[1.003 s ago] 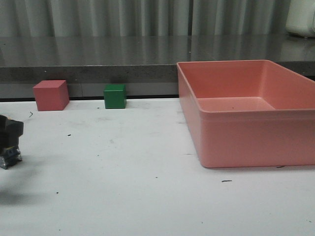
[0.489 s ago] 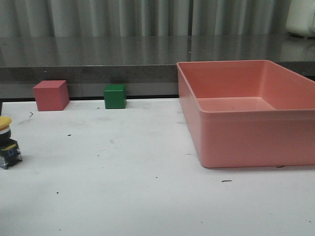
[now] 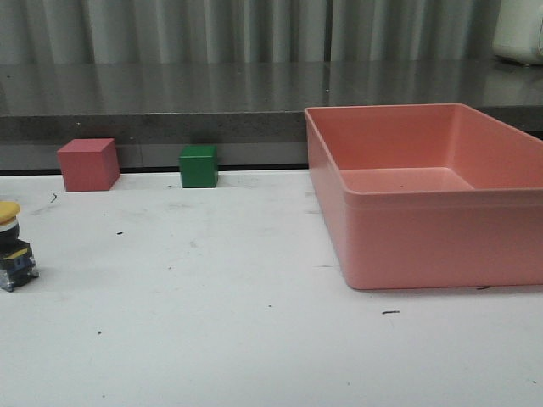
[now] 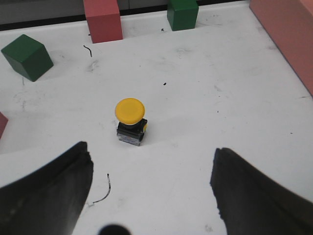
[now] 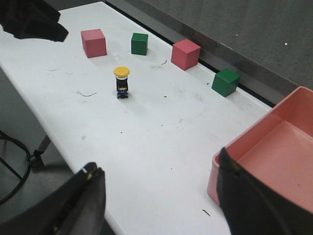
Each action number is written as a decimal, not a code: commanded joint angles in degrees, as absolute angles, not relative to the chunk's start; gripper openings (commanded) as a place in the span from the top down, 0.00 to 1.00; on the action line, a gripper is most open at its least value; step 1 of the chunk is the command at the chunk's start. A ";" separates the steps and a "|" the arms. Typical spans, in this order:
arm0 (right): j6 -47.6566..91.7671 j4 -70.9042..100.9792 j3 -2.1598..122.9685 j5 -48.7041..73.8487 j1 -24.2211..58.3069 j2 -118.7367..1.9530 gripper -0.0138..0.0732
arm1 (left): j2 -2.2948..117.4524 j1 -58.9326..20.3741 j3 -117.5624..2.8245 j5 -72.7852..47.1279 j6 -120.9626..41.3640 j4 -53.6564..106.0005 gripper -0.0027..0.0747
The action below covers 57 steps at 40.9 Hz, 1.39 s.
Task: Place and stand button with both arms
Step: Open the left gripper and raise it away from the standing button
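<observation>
Button point(image 4: 130, 122): smooth yellow plastic cap; table point(image 3: 254, 339): matt white, scuffed; bin point(image 3: 424, 203): smooth plastic

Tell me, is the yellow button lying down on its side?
No, the button stands upright on the table, its yellow cap on top of the black base, with nothing touching it.

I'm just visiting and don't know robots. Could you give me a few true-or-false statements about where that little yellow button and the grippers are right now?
1. The small yellow-capped push-button on a black base stands upright on the white table. True.
2. The left gripper is clamped on the button. False: it is open, clear of it.
3. The button sits inside the pink plastic bin. False: it stands on the table outside it.
4. The right gripper is open and empty. True.
</observation>
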State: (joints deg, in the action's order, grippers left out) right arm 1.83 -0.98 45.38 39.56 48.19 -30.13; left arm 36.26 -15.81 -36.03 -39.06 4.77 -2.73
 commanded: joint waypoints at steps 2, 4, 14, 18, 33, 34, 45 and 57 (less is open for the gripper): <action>2.47 -0.97 46.75 35.59 47.93 -30.29 0.26 | 32.30 -15.98 -39.09 -42.21 5.42 -2.82 0.33; 2.47 -0.97 46.75 35.59 47.93 -30.29 0.26 | 31.21 -15.98 -39.09 -43.60 5.42 -2.39 0.33; 2.47 -0.97 46.75 35.59 47.93 -30.29 0.26 | 30.26 -15.98 -39.09 -45.31 5.42 -2.24 0.33; 2.47 -0.97 46.75 35.59 47.93 -30.29 0.26 | 30.26 -15.98 -39.09 -45.07 5.42 -2.24 0.33; 2.47 -0.97 46.75 35.59 47.93 -30.29 0.36 | 30.26 -15.98 -39.09 -45.07 5.42 -2.24 0.51; 2.47 -0.97 46.75 35.59 47.93 -30.29 0.39 | 30.26 -15.98 -39.09 -45.07 5.42 -2.24 0.55; 2.47 -0.97 46.75 36.62 47.93 -30.29 0.93 | 30.26 -15.98 -39.09 -45.07 5.42 -2.24 0.99; 2.47 -0.97 46.75 36.60 47.93 -30.29 0.92 | 30.26 -15.98 -39.09 -45.07 5.42 -2.24 0.99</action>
